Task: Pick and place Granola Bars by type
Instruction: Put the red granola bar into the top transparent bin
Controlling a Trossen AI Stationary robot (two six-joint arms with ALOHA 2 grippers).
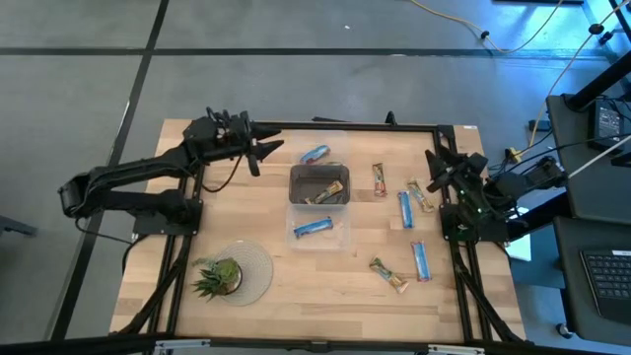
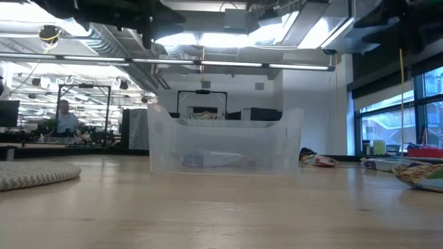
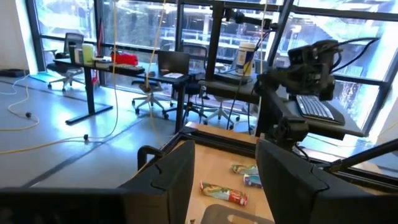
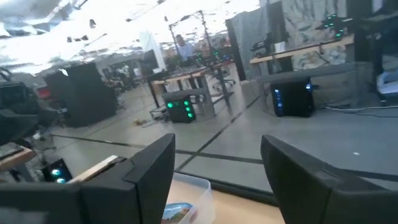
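Two clear bins (image 1: 318,202) block the table's middle; bare wood (image 1: 325,286) in front lies open.

No legible text or labels anywhere

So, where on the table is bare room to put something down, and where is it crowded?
Bare wood lies between the potted plant on its round mat and the brown bar near the front edge, below the clear containers. The back left corner, under the left gripper, is also bare. It is crowded on the right, where bars lie scattered beside the right gripper.
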